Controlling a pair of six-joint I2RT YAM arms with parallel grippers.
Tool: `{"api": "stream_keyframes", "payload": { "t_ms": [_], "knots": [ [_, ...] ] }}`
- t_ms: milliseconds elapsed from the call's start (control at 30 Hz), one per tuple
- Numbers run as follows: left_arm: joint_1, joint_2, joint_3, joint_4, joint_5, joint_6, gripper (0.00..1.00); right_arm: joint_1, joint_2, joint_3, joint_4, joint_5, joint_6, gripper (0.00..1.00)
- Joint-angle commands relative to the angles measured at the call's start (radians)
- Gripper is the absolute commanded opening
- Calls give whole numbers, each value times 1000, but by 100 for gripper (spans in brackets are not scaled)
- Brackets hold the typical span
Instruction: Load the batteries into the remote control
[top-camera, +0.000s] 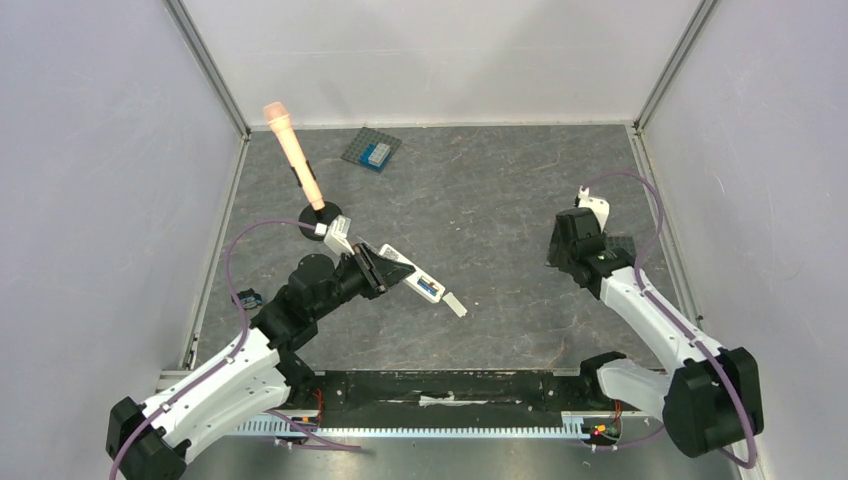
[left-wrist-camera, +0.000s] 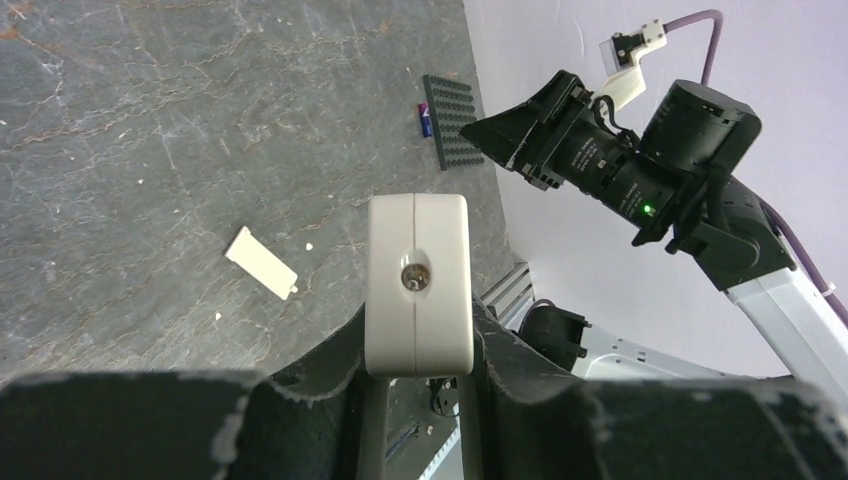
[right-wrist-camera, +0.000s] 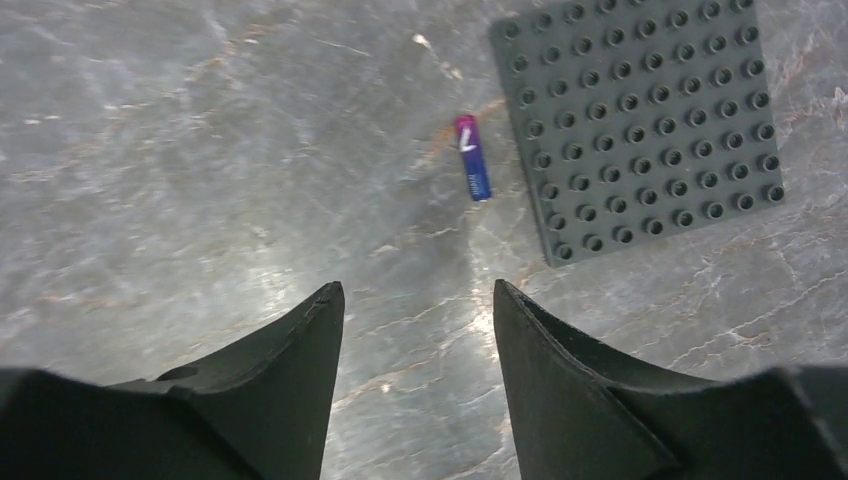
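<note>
Remote control (left-wrist-camera: 417, 285) sits clamped end-on between the closed fingers of the left gripper (left-wrist-camera: 418, 365), while the right gripper (right-wrist-camera: 416, 290) hangs with its jaws spread wide and empty over the one loose battery (right-wrist-camera: 473, 157). From the right wrist, the battery lies on the table (top-camera: 500, 200) at about 1 o'clock from the gap between the jaws, a little ahead of the fingertips. Its long axis runs close to 12-to-6, pink end farthest, so it lies across the line on which the fingers (right-wrist-camera: 300, 380) would close. At 3 o'clock from it, just beside but not touching, is the edge of a grey studded plate (right-wrist-camera: 640, 120). The right arm is plainly the nearer of the two; the left is well apart and occupied. In the overhead view the remote control points toward 4 o'clock from the left gripper. A blue patch (top-camera: 428, 288) shows near its free end, probably a cell already seated, though it is too small to be sure. A short white strip (top-camera: 455, 303), likely the compartment cover, lies on the table just past that end. Farther out, toward 11 o'clock on the table, stand a peach-coloured wand (top-camera: 295, 160) on a black base (top-camera: 320, 213) and a second studded plate (top-camera: 358, 152) carrying a light-blue block (top-camera: 377, 154).
</note>
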Motion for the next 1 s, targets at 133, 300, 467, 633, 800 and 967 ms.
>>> {"api": "stream_keyframes", "payload": {
  "t_ms": [133, 300, 467, 633, 800, 967],
  "knots": [
    [2, 26, 19, 14, 7, 58, 2, -180, 105, -60, 144, -106, -123, 59],
    [2, 49, 32, 14, 13, 66, 2, -227, 182, -48, 175, -171, -111, 62],
    [2, 68, 51, 12, 24, 74, 2, -275, 256, -41, 215, -190, -111, 58],
    [3, 70, 61, 2, 23, 78, 2, -310, 298, -44, 271, -245, -115, 53],
    [3, 75, 68, -4, 23, 79, 2, -312, 331, -52, 330, -278, -121, 46],
    [5, 79, 73, -4, 24, 77, 2, -345, 368, -44, 346, -293, -122, 38]
  ]
}}
